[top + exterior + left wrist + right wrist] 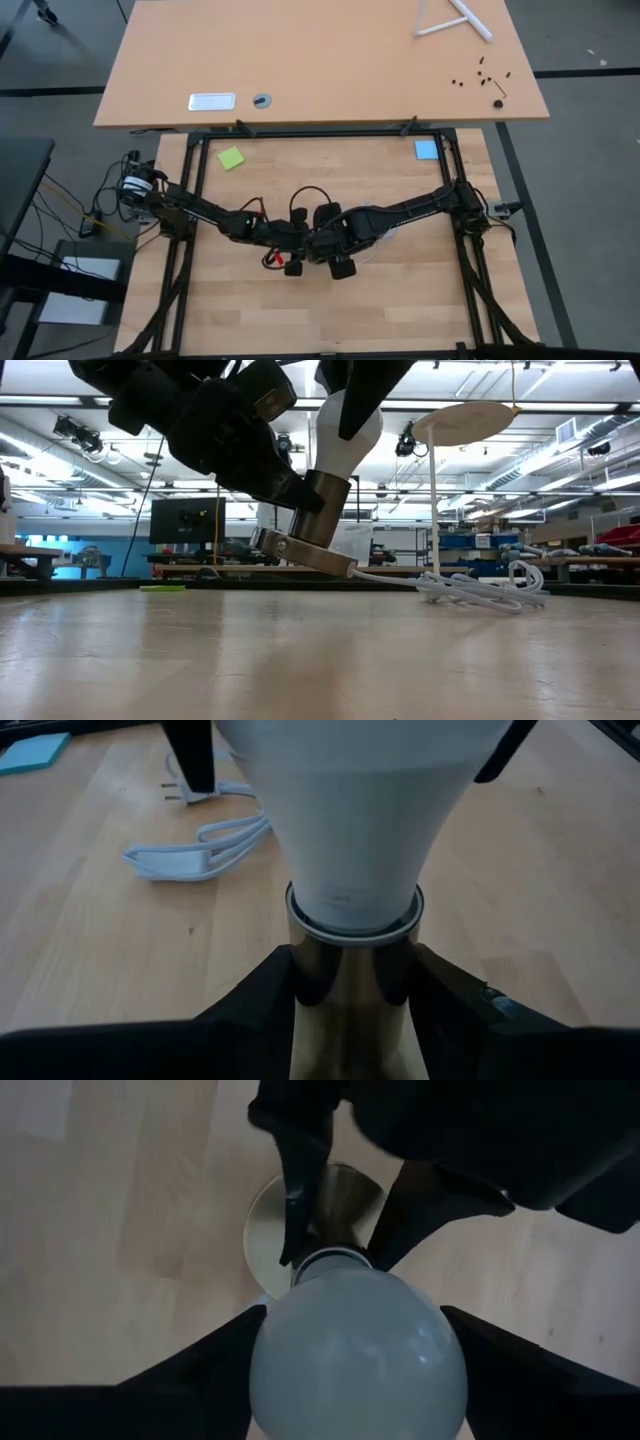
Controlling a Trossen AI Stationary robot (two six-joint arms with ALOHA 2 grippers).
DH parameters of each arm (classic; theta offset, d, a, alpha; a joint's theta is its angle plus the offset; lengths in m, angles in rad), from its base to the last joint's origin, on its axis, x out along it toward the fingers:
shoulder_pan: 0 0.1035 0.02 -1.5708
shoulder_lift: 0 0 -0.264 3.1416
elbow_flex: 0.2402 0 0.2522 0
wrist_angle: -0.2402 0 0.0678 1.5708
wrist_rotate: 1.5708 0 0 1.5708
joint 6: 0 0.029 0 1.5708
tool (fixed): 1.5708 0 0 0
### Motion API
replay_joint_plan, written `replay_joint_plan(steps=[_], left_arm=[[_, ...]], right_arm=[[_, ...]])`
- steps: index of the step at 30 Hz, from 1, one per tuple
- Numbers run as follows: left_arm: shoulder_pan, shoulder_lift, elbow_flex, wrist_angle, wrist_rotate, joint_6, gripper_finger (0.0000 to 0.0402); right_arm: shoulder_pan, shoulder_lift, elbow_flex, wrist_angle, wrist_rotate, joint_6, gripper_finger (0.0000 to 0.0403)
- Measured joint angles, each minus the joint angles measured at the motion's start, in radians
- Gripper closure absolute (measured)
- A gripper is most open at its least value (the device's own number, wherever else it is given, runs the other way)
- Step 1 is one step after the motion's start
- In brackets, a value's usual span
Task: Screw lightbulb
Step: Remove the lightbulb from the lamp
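Clamped in my left tool, the brass socket holds the lightbulb upright above the worktop. My right tool flanks its globe; contact unclear. Tightening probably remains.

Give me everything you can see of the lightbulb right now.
The lightbulb is white, frosted and pear-shaped, standing upright with its narrow end down in the brass-coloured socket. The left gripper clamps the socket's barrel from both sides, lifting it tilted off the table. The right gripper comes from above, its fingers flanking the round top; contact there is unclear.
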Motion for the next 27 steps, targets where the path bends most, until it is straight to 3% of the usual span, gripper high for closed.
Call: replay_joint_plan(steps=[5,14,22,27], left_arm=[[0.001,0.000,0.000,0.002,-0.001,-0.002,0.0251],[0.002,0.000,0.002,0.006,-0.005,0.001,0.0251],[0.000,0.000,0.002,0.006,0.004,0.012,0.0251],[-0.001,0.000,-0.001,-0.015,0.019,0.012,0.0251]], right_arm=[[0.001,0.000,0.001,-0.024,0.007,-0.137,0.0119],[0.026,0.000,0.000,-0.036,0.107,-0.576,0.0118],[0.061,0.001,-0.002,-0.034,0.164,-0.641,0.0096],[0.084,0.001,-0.002,-0.040,0.262,-0.616,0.0073]])
